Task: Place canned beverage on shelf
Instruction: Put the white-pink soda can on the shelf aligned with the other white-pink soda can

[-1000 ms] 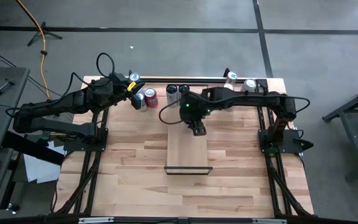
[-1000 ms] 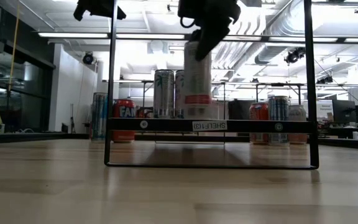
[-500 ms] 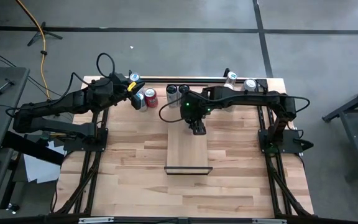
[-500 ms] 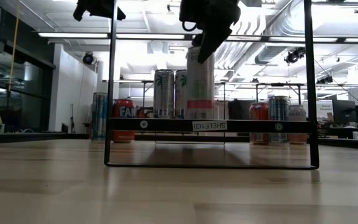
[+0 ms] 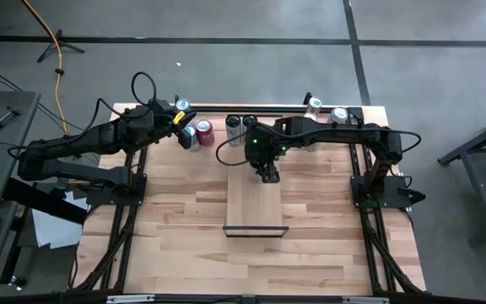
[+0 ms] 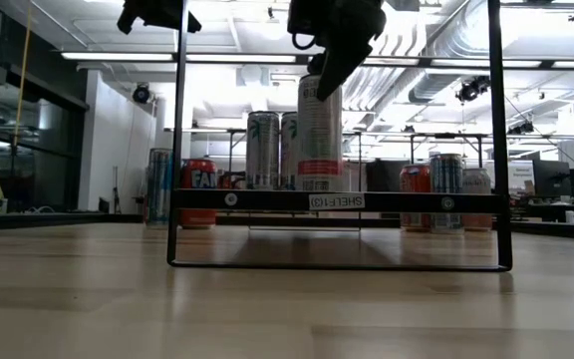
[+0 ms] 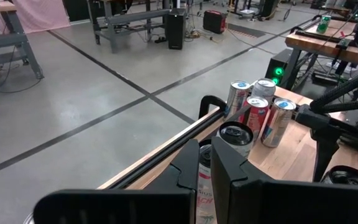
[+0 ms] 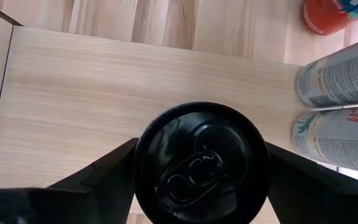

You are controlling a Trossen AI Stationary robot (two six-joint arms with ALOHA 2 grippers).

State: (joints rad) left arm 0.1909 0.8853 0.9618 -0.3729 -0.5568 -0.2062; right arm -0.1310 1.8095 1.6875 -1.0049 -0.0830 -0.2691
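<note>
Pale wood of the shelf (image 5: 256, 203) fills the centre of the high view, a long plank with a dark frame at its near end. In the low view we see the same shelf (image 6: 267, 199) as a dark bar across the middle of the frame, labelled on its edge.

We note the can (image 6: 319, 133) upright on the shelf, centre of the low view, its base on the plank. In the right wrist view its black lid (image 8: 201, 165) sits at lower centre over the plank (image 8: 104, 81).

We find the right gripper (image 5: 267, 174) over the middle of the shelf, near the centre of the high view. Its fingers (image 8: 104, 168) flank the lid on both sides, spread wider than the can. From the low view, the gripper (image 6: 329, 62) hangs just over the can top; we cannot tell whether it touches.

We see the left gripper (image 5: 179, 119) upper left in the high view, closed, beside two loose cans (image 5: 197, 134). More cans (image 5: 240, 124) stand at the table's far edge, upper centre.
</note>
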